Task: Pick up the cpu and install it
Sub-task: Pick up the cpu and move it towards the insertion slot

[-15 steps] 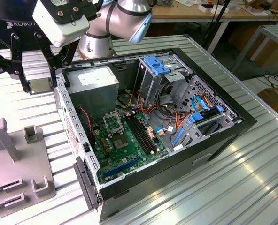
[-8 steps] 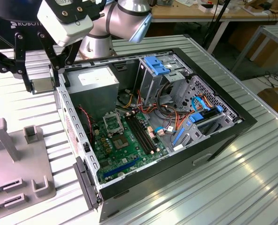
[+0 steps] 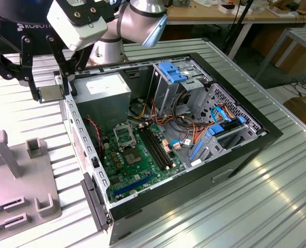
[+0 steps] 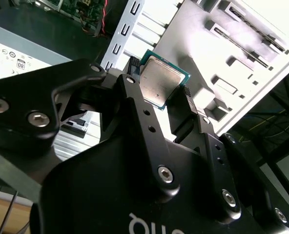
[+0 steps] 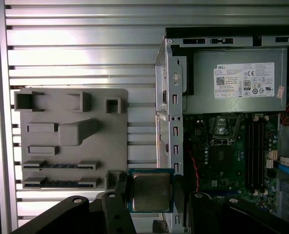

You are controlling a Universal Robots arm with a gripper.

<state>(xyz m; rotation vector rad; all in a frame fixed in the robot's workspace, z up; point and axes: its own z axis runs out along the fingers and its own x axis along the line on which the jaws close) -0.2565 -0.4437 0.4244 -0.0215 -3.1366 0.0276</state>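
The cpu (image 3: 52,93) is a square chip with a silver lid and a green edge. My gripper (image 3: 52,91) is shut on it, holding it in the air above the table just off the open computer case (image 3: 256,135), on the exterior view's left. In both wrist views the black fingers (image 4: 133,73) clamp two opposite edges of the cpu (image 4: 160,80) (image 5: 151,191). The empty cpu socket (image 3: 123,136) (image 5: 222,127) sits on the green motherboard (image 3: 142,160) inside the case, below the power supply.
A grey holder tray (image 3: 18,186) (image 5: 71,136) with slots lies on the slatted metal table (image 3: 235,206) beside the case. Inside the case are a silver power supply (image 3: 102,95) (image 5: 235,80), a drive cage with blue latches (image 3: 173,72) and loose cables (image 3: 194,129).
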